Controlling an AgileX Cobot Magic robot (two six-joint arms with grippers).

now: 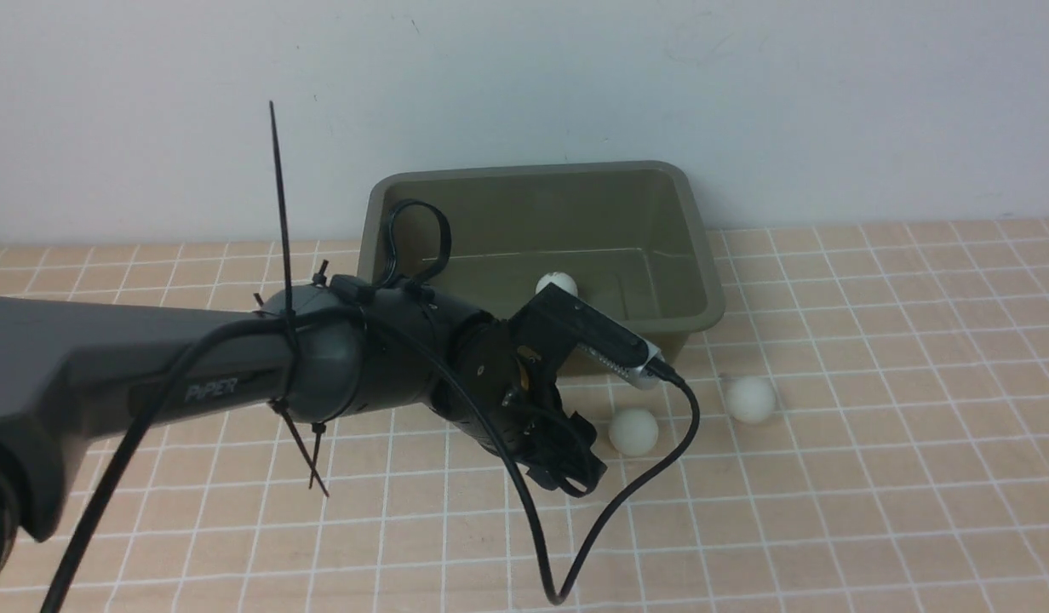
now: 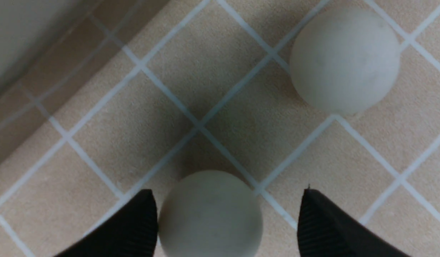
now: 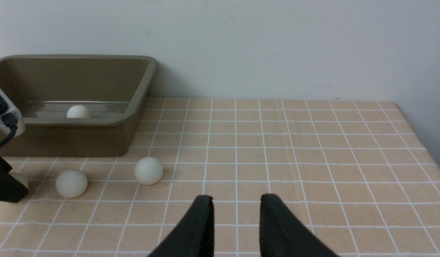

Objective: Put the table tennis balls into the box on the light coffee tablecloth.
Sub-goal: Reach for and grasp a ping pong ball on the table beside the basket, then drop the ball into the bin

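My left gripper (image 2: 227, 211) is down at the cloth (image 1: 899, 477) in front of the box (image 1: 673, 221), its fingers spread wide with the near ball (image 2: 211, 217) between them. I judge that I want them this broad so they can pass either side of the ball before I squeeze; it sits close to one finger, with a gap to the other, so I have no grip on it, and closing unevenly might roll it. My right gripper (image 3: 237, 216) has its fingers apart too, with nothing between them, and I take it to be waiting out of the way. The middle ball (image 1: 633, 432) and the outer ball (image 1: 751, 399) lie on the cloth, outside the box; another, the boxed ball (image 1: 556, 285), is inside. The box stands by the wall (image 1: 831, 102), open side up, which I think suits a short lift over its rim. From the front, my own wrist hides the near ball; the left wrist view shows it plainly, and the right wrist view catches part of it behind my left fingertips. The right wrist view also shows the boxed ball less covered by my arm, though I cannot see the whole box floor in any view.
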